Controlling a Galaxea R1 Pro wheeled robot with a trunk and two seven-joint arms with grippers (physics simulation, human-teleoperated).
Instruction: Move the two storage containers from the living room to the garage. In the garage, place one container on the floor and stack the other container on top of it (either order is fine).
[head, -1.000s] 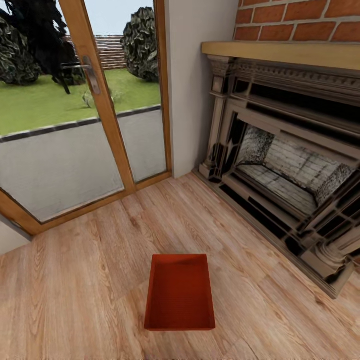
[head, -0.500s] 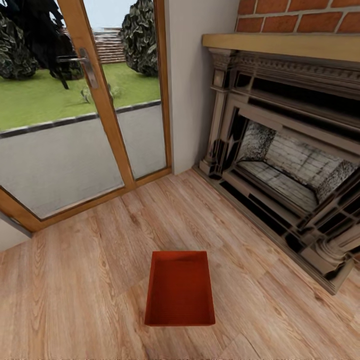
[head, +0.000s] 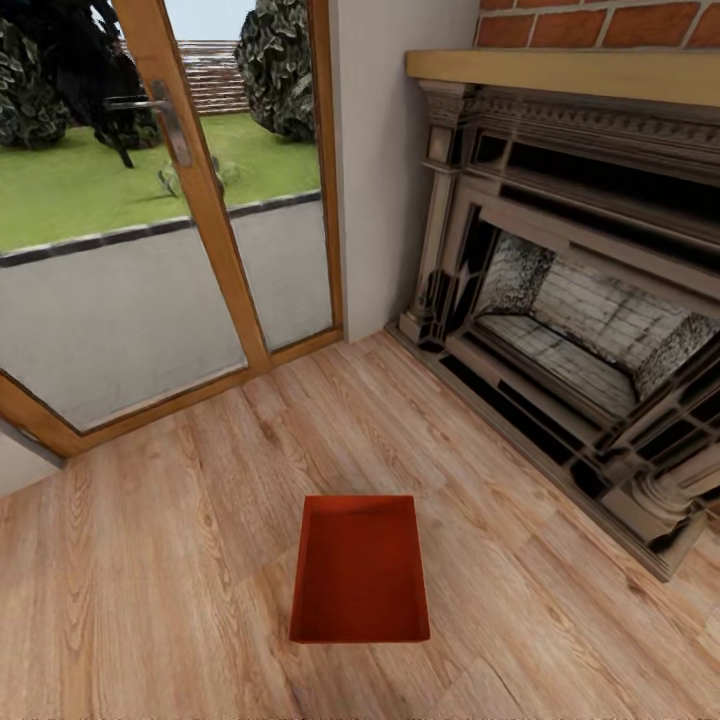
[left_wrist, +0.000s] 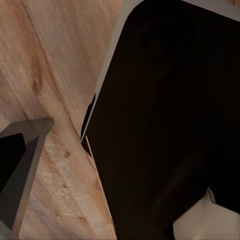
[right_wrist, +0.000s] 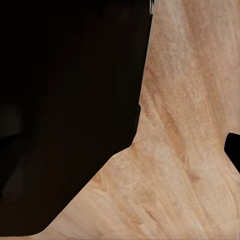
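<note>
My grippers' state I cannot tell. The bin (head: 360, 570) sits empty on the plank floor (head: 150, 560) near the fireplace (head: 570, 320); I'd roll close, centred, before reaching

Orange-red bin (head: 360, 570) on plank floor (head: 180, 560)

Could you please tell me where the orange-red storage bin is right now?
In the head view, the bin sits on the wood floor low and central, with the fireplace to its right and the glass door beyond on the left.
</note>
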